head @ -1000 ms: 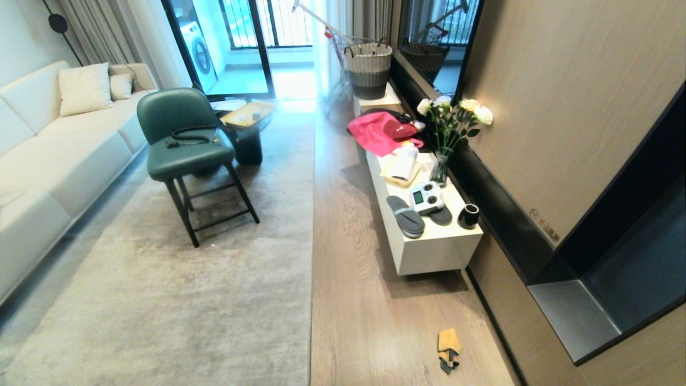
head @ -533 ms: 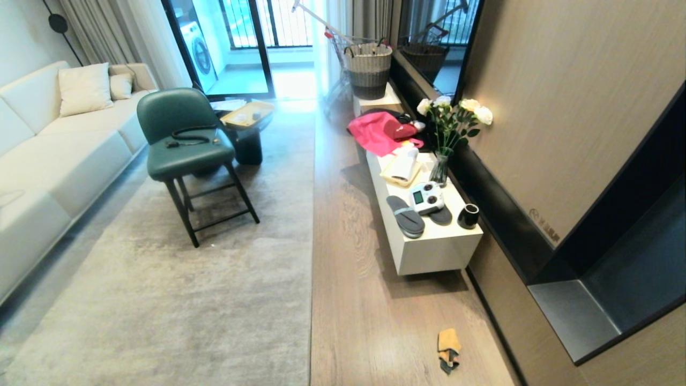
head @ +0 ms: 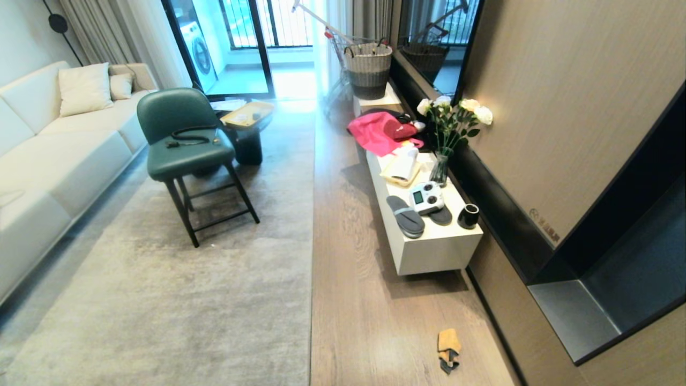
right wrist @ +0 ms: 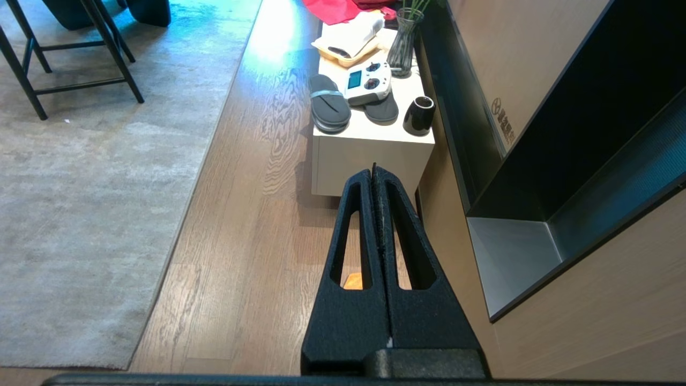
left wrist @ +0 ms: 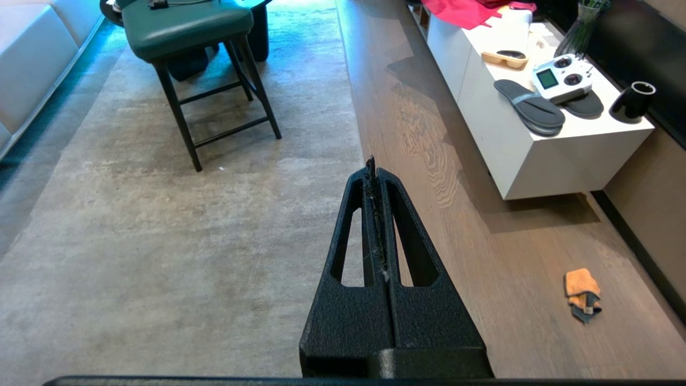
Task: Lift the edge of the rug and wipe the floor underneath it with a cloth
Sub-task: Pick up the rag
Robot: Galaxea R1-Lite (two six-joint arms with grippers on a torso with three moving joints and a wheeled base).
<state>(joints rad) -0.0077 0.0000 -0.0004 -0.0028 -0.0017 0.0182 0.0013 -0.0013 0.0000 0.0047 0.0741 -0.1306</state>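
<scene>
The pale grey rug lies flat, and its straight rug edge (head: 312,241) runs away from me along the brown wood floor (head: 364,311). A small orange cloth (head: 448,348) with a dark grey part lies on the planks near the right wall, well clear of the rug. Neither gripper shows in the head view. My left gripper (left wrist: 371,161) is shut and empty, held above the rug edge (left wrist: 351,96), with the cloth (left wrist: 582,294) off to its side. My right gripper (right wrist: 374,167) is shut and empty above the floor; a bit of cloth (right wrist: 353,280) shows through its finger slot.
A low white cabinet (head: 429,252) along the right wall holds slippers, a controller, a black cup, a vase and pink fabric (head: 378,134). A dark wall niche (head: 616,279) juts out on the right. A green chair (head: 182,145) and a sofa (head: 53,150) are on the rug's far side.
</scene>
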